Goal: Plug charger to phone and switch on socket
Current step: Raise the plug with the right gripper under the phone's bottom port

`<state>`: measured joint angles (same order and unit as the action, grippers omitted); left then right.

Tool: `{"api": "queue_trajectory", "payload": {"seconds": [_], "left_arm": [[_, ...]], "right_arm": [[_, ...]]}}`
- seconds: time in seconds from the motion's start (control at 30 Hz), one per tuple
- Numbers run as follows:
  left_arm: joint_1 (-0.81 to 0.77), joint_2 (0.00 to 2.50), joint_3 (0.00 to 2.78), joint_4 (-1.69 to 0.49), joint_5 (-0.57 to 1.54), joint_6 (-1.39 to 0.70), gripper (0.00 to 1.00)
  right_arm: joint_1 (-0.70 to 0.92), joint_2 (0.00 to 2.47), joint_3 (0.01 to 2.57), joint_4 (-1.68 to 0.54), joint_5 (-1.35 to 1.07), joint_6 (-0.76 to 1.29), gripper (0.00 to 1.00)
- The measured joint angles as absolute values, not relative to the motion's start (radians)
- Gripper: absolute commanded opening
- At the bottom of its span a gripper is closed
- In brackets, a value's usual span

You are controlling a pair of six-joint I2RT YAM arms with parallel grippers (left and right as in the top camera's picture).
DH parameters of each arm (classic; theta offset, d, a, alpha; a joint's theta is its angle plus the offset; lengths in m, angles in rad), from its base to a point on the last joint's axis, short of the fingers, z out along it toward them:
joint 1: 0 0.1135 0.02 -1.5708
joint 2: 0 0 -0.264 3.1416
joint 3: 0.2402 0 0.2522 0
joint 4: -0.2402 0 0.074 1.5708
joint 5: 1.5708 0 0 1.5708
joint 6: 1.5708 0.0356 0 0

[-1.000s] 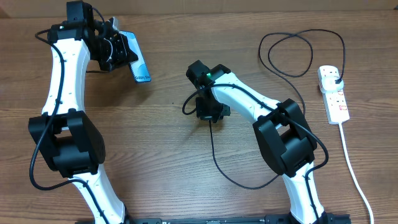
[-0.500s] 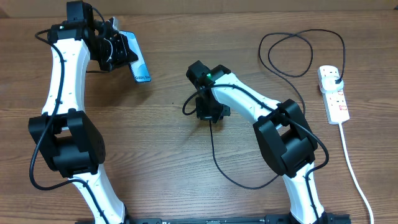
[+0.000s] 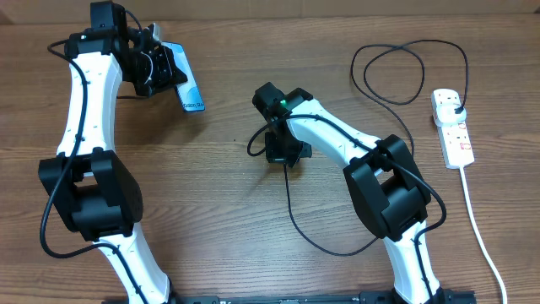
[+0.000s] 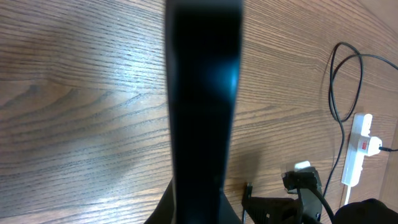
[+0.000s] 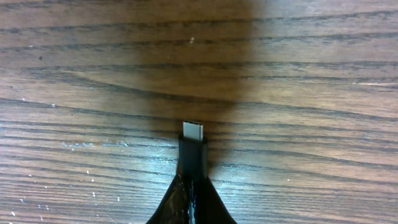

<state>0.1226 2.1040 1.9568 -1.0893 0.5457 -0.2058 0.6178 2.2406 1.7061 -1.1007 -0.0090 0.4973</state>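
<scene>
While slim glossy phone (image 3: pixel 190 84) sits clamped, charger (image 5: pixel 193 152) ends flat, metallic.

Wooden table (image 3: pixel 211 211) carries the socket (image 3: pixel 452 128); the charger (image 3: pixel 288 198) trails across it.

Light was bright and even; the phone (image 4: pixel 202 93) sat dark and blurred against the left camera, and soft shadow lay ahead of the charger (image 5: pixel 193 152) tip

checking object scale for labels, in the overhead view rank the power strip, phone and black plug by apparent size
1. power strip and phone: they look about the same length. The phone is held up nearer the camera and is partly hidden, so I won't rank them.
2. black plug on the strip: clearly smallest.
</scene>
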Motion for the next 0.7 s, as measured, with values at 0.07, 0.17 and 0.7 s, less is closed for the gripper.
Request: {"api": "queue_trajectory", "payload": {"seconds": [0.07,0.17,0.7], "left_arm": [[0.123,2.104,1.957,-1.089,0.548,-0.206,0.04],[0.125,2.104,1.957,-1.085,0.594,-0.175,0.04],[0.127,2.104,1.957,-0.961,1.321,0.139,0.04]], "right_arm": [[0.618,2.241,1.706,-1.101,-0.011,0.498,0.04],[0.615,2.241,1.708,-1.101,-0.024,0.484,0.04],[0.533,1.991,1.726,-1.033,-0.586,0.196,0.04]]}}
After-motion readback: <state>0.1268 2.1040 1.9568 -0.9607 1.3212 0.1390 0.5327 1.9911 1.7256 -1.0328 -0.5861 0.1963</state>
